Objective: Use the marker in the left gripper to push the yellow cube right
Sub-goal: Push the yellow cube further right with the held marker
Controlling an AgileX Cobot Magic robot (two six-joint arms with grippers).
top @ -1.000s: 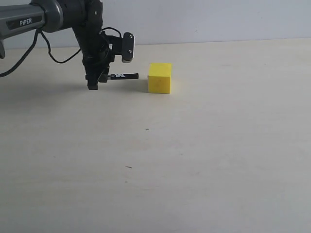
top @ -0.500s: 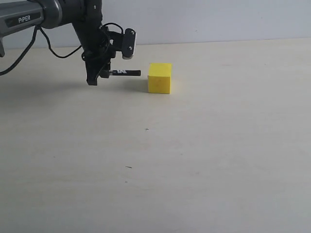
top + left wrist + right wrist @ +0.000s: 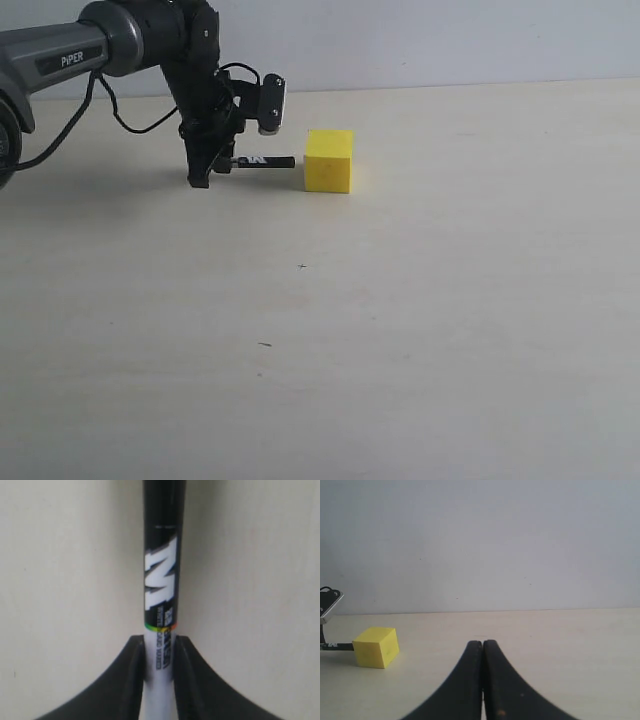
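Observation:
The yellow cube (image 3: 329,160) sits on the pale table toward the back, also seen in the right wrist view as the yellow cube (image 3: 375,647). My left gripper (image 3: 212,166) is shut on the marker (image 3: 264,161), which lies level and points right, its black tip a short gap from the cube's left face. In the left wrist view the marker (image 3: 161,580) runs out from between the jaws, which clamp its white barrel, and the left gripper (image 3: 160,645) grips it just below the coloured band. My right gripper (image 3: 482,644) is shut on nothing, out of the exterior view.
The pale table (image 3: 420,320) stretches wide to the right of the cube and toward the front. A white wall (image 3: 450,40) rises behind the table's far edge. Black cables (image 3: 110,110) hang from the left arm.
The left arm has shifted right, then dipped slightly, carrying the marker tip closer to the cube. The cube has not moved.

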